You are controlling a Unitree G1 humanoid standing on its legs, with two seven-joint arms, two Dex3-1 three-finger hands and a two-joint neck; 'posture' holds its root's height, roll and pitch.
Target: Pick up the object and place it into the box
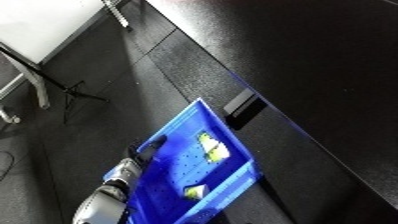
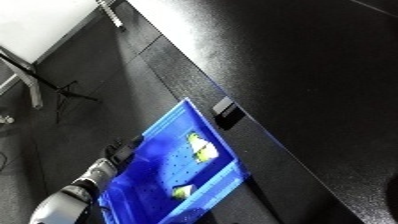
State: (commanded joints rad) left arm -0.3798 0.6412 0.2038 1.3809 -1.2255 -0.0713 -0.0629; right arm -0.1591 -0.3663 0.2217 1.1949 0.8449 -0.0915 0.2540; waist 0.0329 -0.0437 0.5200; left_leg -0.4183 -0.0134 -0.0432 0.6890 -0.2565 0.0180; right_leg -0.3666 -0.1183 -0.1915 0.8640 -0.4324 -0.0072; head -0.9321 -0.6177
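A blue bin (image 1: 233, 181) lies beside the long edge of a black table (image 1: 302, 60), and the whole picture is strongly tilted. Inside the bin rest two small white and yellow-green objects, one near the middle (image 1: 211, 147) and one lower down (image 1: 195, 190). My left hand (image 1: 145, 148) is black and sits at the bin's left rim, at the end of the silver forearm (image 1: 105, 197) that comes in from the lower left. The hand is dark against the dark floor. My right hand shows in neither view.
A small black block (image 1: 242, 106) sits at the table's edge just above the bin. Metal stand legs (image 1: 37, 82) and a thin tripod (image 1: 75, 92) stand on the dark floor at the left. A bright white patch (image 1: 40, 22) fills the top left.
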